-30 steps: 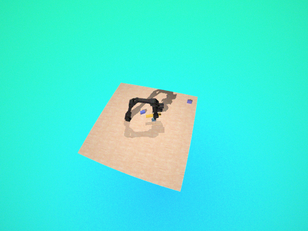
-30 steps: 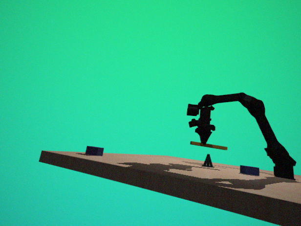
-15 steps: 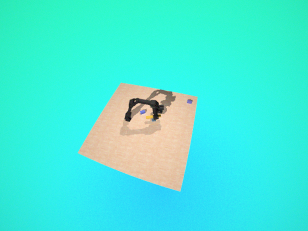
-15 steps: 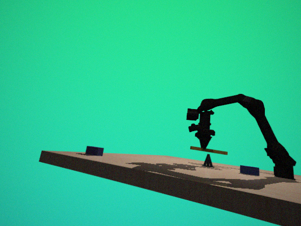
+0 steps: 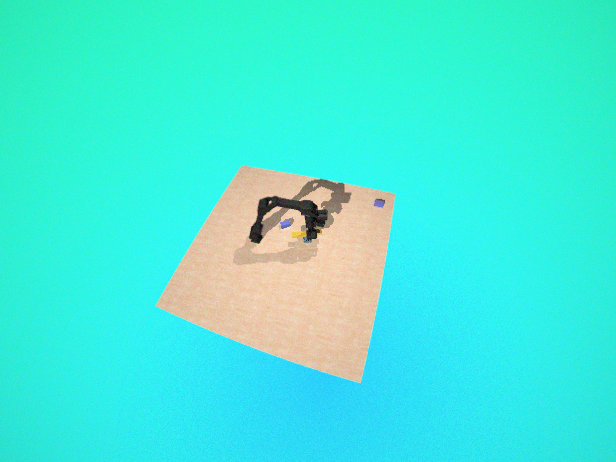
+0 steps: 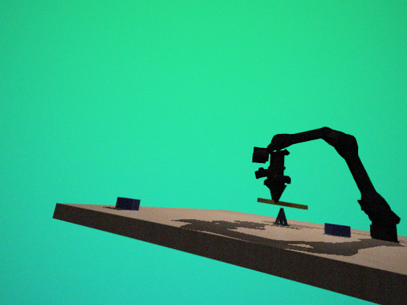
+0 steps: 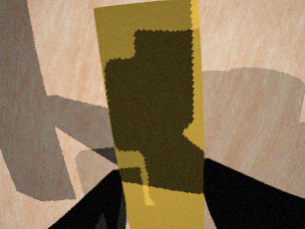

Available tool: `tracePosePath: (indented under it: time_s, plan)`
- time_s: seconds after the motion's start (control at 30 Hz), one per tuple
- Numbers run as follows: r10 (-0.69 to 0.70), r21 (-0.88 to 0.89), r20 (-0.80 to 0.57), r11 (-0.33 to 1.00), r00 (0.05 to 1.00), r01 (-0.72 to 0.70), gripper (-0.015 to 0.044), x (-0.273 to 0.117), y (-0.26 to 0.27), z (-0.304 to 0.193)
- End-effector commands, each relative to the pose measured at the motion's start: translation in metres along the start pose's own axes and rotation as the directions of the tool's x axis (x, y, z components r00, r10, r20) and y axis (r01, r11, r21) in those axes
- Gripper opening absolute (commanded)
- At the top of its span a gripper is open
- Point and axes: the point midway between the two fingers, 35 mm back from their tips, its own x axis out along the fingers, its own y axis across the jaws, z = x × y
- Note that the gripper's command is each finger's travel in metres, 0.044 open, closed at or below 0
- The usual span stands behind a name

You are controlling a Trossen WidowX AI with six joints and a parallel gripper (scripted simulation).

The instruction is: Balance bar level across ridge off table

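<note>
The yellow bar point(image 5: 298, 234) point(image 6: 297, 206) point(image 7: 150, 50) is clamped between the fingers of my gripper point(image 6: 276, 201) point(image 7: 160, 173), which is shut on it. The bar is held off the table, with a part sticking out on each side of the fingers. In the exterior view it slopes down to the right, much as the table edge does. The small blue-grey ridge point(image 5: 307, 240) point(image 6: 281, 218) stands on the table just below the bar. A narrow gap shows between its peak and the bar's underside. The ridge cannot be made out clearly in the wrist view.
A blue-violet block point(image 5: 285, 224) point(image 6: 337, 230) lies between the ridge and the arm's base. Another blue-violet block point(image 5: 379, 203) point(image 6: 127, 203) lies near a far corner of the wooden table point(image 5: 280, 310) point(image 6: 158, 214). Shadows of the arm fall across the table.
</note>
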Motion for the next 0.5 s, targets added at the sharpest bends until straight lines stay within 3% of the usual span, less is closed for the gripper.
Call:
tracePosePath:
  time_s: [0.0,0.47]
  plan:
    - [0.003,-0.001,-0.003,1.0,1.0,-0.004,0.0,0.0002,0.0005,-0.0009]
    - [0.003,-0.001,-0.003,1.0,1.0,-0.004,0.0,0.0013,0.0005,-0.001]
